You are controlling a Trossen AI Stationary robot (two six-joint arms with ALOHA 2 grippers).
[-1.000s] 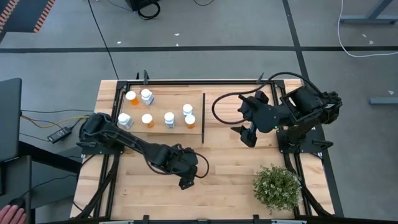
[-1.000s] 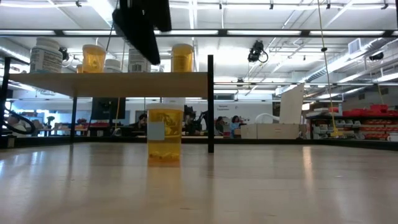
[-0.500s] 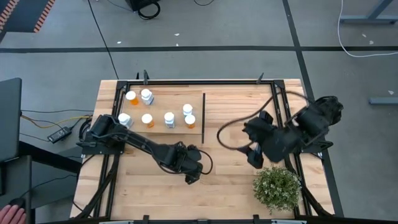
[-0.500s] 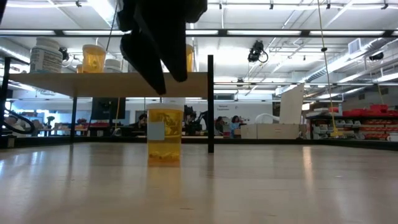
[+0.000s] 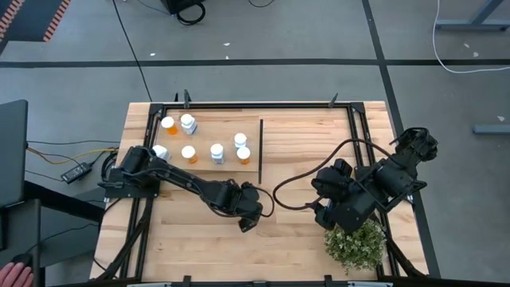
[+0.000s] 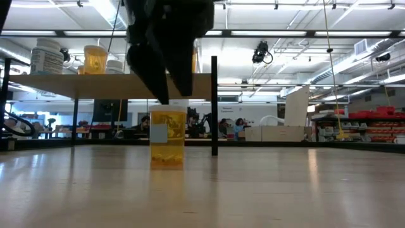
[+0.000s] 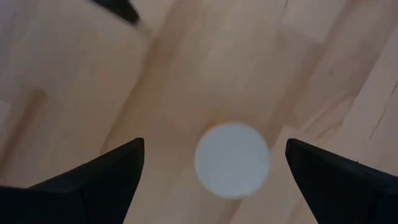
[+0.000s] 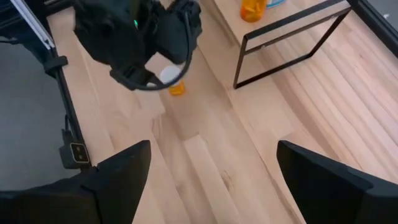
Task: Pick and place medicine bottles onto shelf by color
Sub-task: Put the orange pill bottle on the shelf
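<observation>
Left pincer (image 7: 214,180) wide above orange bottle (image 6: 168,136).

Over the last second we see the left gripper (image 5: 249,221) shift a little toward the table's middle, settling straight above the lone orange bottle (image 6: 168,136); in the low view its dark fingers (image 6: 152,63) now hang lower, just over the white cap (image 7: 232,160), jaws spread wide. The right gripper (image 5: 320,215) has swung away from the shelf (image 5: 203,163) side and pulled back toward the near edge, ending just beside the plant (image 5: 355,244), partly over it.
</observation>
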